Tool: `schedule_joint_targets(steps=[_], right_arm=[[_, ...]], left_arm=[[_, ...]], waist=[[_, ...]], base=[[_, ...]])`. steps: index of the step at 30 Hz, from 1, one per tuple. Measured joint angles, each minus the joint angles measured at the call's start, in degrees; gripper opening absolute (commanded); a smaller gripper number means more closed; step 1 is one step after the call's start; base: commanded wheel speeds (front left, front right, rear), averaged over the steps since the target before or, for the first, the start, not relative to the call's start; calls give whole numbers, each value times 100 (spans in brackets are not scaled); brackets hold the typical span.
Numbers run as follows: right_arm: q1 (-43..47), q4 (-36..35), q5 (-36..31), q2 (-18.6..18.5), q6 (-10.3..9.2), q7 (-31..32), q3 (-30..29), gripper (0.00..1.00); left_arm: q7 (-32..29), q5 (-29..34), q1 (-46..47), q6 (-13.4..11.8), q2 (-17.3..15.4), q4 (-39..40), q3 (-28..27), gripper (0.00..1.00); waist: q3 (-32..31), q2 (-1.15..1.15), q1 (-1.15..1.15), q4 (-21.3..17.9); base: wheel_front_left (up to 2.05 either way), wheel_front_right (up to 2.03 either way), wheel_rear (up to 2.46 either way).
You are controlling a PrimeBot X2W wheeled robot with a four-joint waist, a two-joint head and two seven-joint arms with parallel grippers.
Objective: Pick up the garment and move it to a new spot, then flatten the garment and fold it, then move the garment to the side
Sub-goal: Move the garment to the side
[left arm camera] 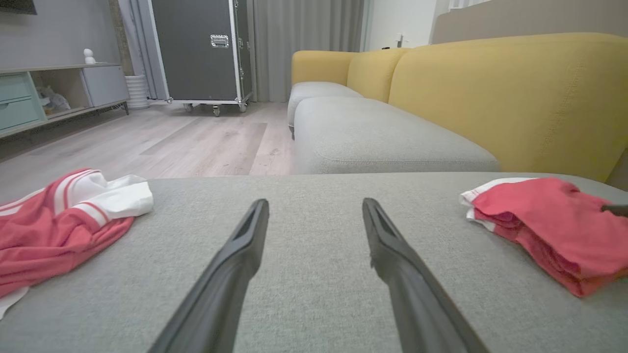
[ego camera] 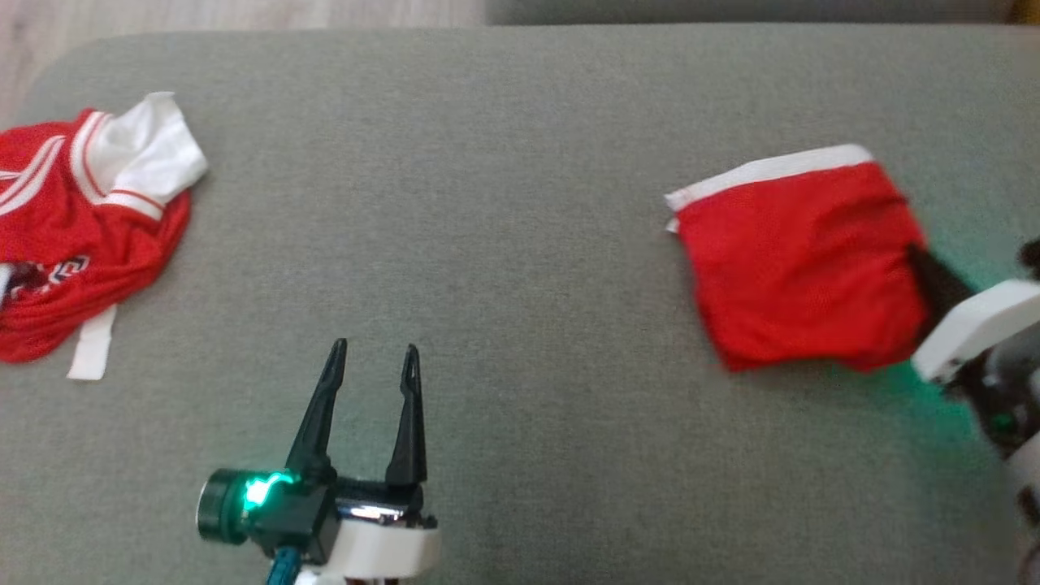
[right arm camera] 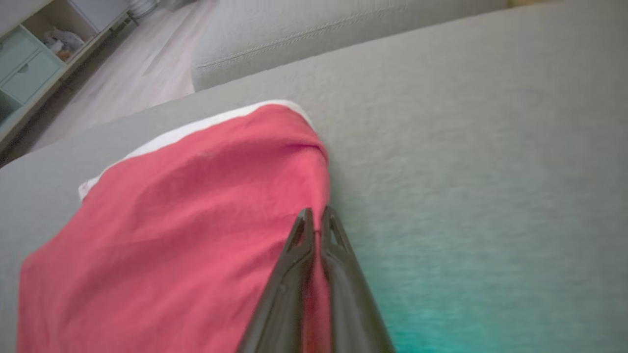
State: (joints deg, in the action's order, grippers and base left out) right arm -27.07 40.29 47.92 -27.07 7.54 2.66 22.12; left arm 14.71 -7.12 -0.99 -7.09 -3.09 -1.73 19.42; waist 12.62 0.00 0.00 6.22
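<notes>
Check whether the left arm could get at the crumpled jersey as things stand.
Probably yes: the left gripper is open and empty, and only bare grey cushion lies between its fingers and the jersey to its left. The right gripper, shut on the folded red garment, is well away.

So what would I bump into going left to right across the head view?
Crumpled red-and-white jersey → left gripper, open → folded red garment → right gripper, shut on that garment's right edge.
</notes>
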Motion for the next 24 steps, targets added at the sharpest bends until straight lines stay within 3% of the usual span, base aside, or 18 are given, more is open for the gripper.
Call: schedule_joint_targets(steps=[9, 16, 20, 21, 22, 24], right_arm=[[-433, -183, 118, -1562, -1, 44, 104, 0], [-549, -183, 345, -2693, 0, 90, -387, 0], [-549, -47, 266, -3112, -1, 7, -757, 0], [-549, 2, 226, -3149, 0, -21, -843, 29], [-547, 63, 172, -3159, 0, -35, -912, 100], [-543, 131, -11, -3133, 0, -109, -959, 100]], left_arm=[[0, 15, 687, 10, 1, 12, 260, 100], [0, 10, 1410, 53, 10, -9, 541, 100], [0, -7, 1677, 37, 15, -80, 692, 100], [0, -26, 1722, 25, 14, -113, 713, 100], [0, -73, 1759, 20, 16, -148, 735, 100], [1, -138, 1783, 1, 15, -181, 758, 100]], waist=[[694, 0, 0, -368], [1405, 0, 1, -565], [1719, 0, 2, -585], [1764, 0, 2, -571], [1786, 0, 2, -541], [1760, 0, 2, -481]], base=[[0, 0, 0], [0, 0, 0], [0, 0, 0], [0, 0, 0], [0, 0, 0], [0, 0, 0]])
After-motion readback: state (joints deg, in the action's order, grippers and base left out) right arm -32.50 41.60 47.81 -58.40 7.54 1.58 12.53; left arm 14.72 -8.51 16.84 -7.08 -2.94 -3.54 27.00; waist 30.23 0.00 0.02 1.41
